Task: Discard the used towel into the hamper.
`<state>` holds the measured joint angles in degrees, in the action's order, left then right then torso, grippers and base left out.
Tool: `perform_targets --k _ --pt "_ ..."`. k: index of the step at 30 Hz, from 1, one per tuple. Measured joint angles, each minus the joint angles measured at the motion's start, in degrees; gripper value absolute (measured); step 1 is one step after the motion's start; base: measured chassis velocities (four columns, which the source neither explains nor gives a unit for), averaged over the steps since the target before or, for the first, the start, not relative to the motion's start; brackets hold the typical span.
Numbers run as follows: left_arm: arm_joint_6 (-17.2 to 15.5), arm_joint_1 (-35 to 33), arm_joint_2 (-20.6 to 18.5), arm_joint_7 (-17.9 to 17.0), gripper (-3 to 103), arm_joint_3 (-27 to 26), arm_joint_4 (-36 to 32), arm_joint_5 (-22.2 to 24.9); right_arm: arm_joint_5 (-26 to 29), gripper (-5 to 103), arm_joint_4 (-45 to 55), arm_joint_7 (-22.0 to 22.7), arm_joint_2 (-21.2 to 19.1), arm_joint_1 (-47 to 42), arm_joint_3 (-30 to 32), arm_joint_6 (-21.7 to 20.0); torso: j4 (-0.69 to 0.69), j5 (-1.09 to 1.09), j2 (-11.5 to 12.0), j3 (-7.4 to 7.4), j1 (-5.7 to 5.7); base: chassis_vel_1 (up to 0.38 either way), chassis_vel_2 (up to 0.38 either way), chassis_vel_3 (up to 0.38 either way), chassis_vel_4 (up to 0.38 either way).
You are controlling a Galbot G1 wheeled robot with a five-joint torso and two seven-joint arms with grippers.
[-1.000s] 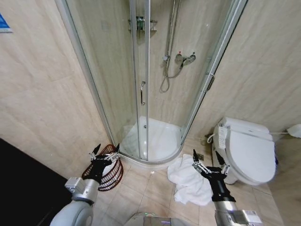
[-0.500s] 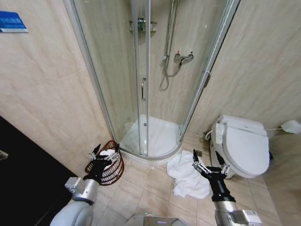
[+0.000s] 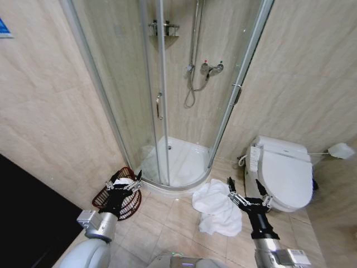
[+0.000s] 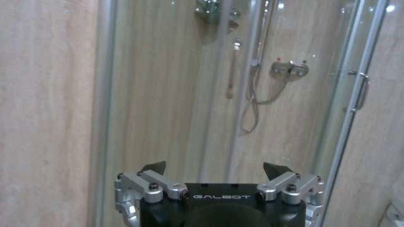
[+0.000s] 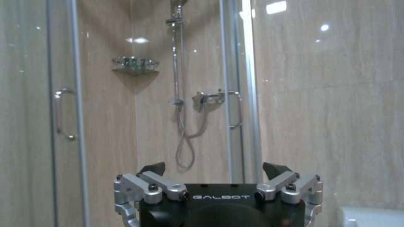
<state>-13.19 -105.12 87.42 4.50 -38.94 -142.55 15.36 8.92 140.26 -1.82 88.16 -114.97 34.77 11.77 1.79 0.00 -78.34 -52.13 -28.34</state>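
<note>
Tiled bathroom floor (image 3: 167, 223): towel (image 3: 215, 207) crumpled near hamper (image 3: 124, 196); both hands (image 3: 124, 180) (image 3: 244, 190) spread wide, empty.

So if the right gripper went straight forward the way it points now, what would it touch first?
Probably the glass shower door: the right gripper, open, points at it from the wrist view, with the shower hose showing through the open gap beside the glass. The distance is hard to judge.

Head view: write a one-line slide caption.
Both grippers, left and right, open above the bathroom floor, white towel crumpled between hamper and toilet.
</note>
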Motion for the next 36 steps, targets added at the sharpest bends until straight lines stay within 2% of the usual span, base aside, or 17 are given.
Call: perform_targets --k 9,12,13,14,15,17,20,21,36 --pt "0.0 0.0 0.0 0.0 100 0.0 0.0 0.0 0.0 100 0.0 0.0 0.0 0.0 0.0 0.0 -0.01 -0.02 0.0 0.0 -0.01 -0.309 -0.289 0.304 0.288" --pt "0.0 0.0 0.0 0.0 100 0.0 0.0 0.0 0.0 100 0.0 0.0 0.0 0.0 0.0 0.0 -0.02 0.09 0.0 -0.01 -0.02 -0.224 -0.238 0.275 0.273" --pt "0.0 0.0 0.0 0.0 100 0.0 0.0 0.0 0.0 100 0.0 0.0 0.0 0.0 0.0 0.0 0.02 0.04 0.0 0.0 -0.01 -0.187 -0.222 0.225 0.093" --pt "0.0 0.0 0.0 0.0 100 0.0 0.0 0.0 0.0 100 0.0 0.0 0.0 0.0 0.0 0.0 0.0 -0.05 0.0 0.01 0.0 -0.098 -0.18 0.225 0.11" --pt "0.0 0.0 0.0 0.0 100 0.0 0.0 0.0 0.0 100 0.0 0.0 0.0 0.0 0.0 0.0 0.0 0.04 0.0 0.01 0.0 -0.098 -0.062 0.103 0.11" --pt "0.0 0.0 0.0 0.0 100 0.0 0.0 0.0 0.0 100 0.0 0.0 0.0 0.0 0.0 0.0 -0.01 0.07 0.0 0.01 0.0 0.022 -0.062 0.001 -0.059" --pt "0.0 0.0 0.0 0.0 100 0.0 0.0 0.0 0.0 100 0.0 0.0 0.0 0.0 0.0 0.0 0.0 -0.08 0.0 0.02 0.02 0.041 0.008 -0.011 -0.033" --pt "0.0 0.0 0.0 0.0 100 0.0 0.0 0.0 0.0 100 0.0 0.0 0.0 0.0 0.0 0.0 -0.01 0.02 0.0 0.02 0.02 0.078 0.066 -0.115 -0.039" --pt "0.0 0.0 0.0 0.0 100 0.0 0.0 0.0 0.0 100 0.0 0.0 0.0 0.0 0.0 0.0 -0.01 0.01 0.1 0.02 0.01 0.036 0.037 0.013 0.023"
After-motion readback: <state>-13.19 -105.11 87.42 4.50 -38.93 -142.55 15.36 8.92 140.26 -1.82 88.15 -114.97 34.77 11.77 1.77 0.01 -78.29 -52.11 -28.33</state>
